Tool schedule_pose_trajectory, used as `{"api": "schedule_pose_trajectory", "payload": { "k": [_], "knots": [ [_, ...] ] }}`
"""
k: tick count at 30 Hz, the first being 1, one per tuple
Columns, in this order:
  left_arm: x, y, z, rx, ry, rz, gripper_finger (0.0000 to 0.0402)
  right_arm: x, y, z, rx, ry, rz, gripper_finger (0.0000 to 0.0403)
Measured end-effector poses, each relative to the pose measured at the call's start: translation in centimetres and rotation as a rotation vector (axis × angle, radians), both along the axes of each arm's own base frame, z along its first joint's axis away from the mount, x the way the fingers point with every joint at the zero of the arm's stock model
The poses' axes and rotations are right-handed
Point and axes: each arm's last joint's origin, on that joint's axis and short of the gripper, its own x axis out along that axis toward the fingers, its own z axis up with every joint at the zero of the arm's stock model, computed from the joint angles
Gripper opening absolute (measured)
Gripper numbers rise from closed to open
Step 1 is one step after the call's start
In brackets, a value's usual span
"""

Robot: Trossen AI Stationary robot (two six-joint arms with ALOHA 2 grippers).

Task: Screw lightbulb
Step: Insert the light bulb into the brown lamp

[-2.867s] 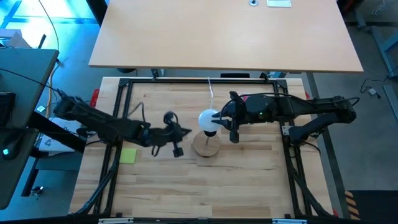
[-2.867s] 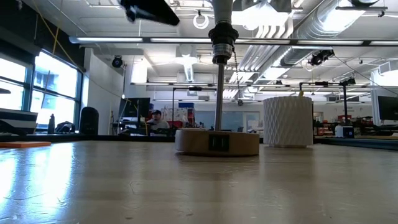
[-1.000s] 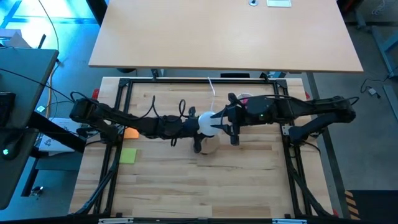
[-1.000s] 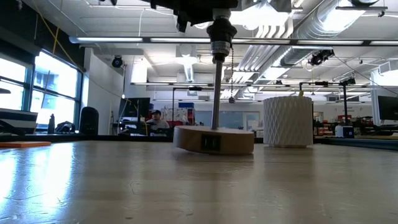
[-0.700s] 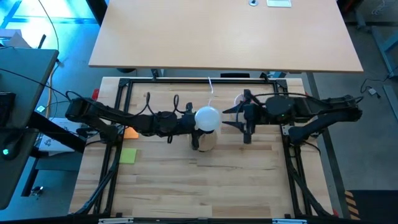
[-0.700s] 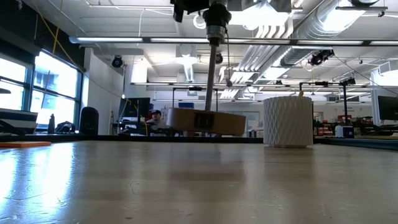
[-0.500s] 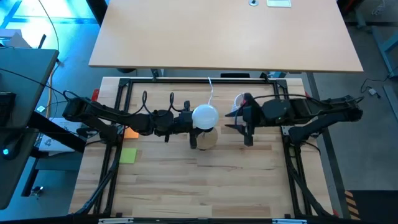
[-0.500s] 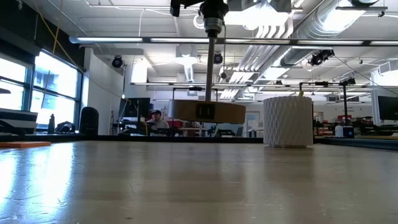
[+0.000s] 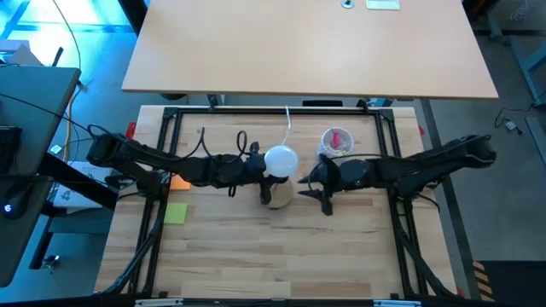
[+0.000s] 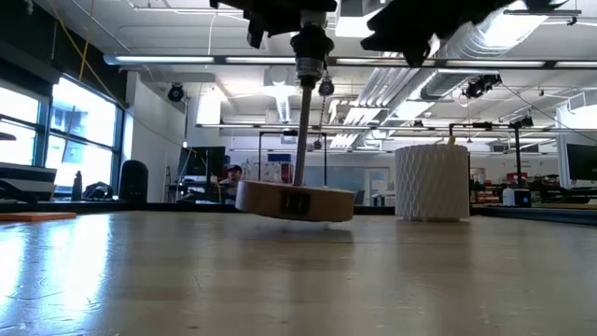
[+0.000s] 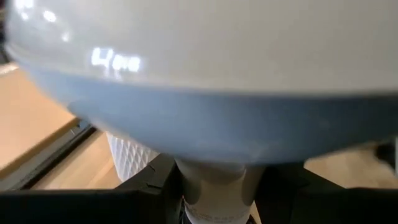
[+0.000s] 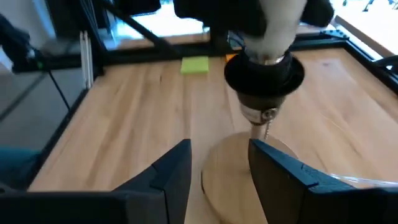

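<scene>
- The lightbulb is up in the air over the middle of the bench.
- The left gripper pinches the lightbulb at its neck.
- The wooden stand hangs tilted under the lightbulb, lifted off the bench.
- The right gripper is just beside the stand, on the side nearer the bench's right edge, with its fingers spread and holding nothing.
- A white cup stands near the back edge.
- A green pad lies near the left edge.
</scene>
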Motion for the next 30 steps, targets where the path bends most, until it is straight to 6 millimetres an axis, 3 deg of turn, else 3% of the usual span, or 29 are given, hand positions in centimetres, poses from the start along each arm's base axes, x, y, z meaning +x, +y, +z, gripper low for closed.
{"api": "schedule_pose_trajectory", "payload": {
  "k": [6,12,19,30],
  "knots": [
    [0.0,0.0,0.3,0.003,-0.021,0.015,0.0135,1.2,-0.4,-3.5,0.05,-0.073,-0.037,0.0156],
    [0.0,0.1,0.1,-0.008,-0.012,0.033,0.0135,3.2,-0.2,-5.7,0.048,-0.111,-0.065,0.0156],
    [-1.7,0.2,1.5,-0.009,0.023,0.052,0.0135,3.6,-0.3,-6.1,0.05,-0.123,-0.073,0.0156],
    [-1.5,0.3,0.0,0.045,0.128,0.113,0.0135,3.6,-0.3,-6.0,0.05,-0.139,-0.071,0.0156]
  ]
}}
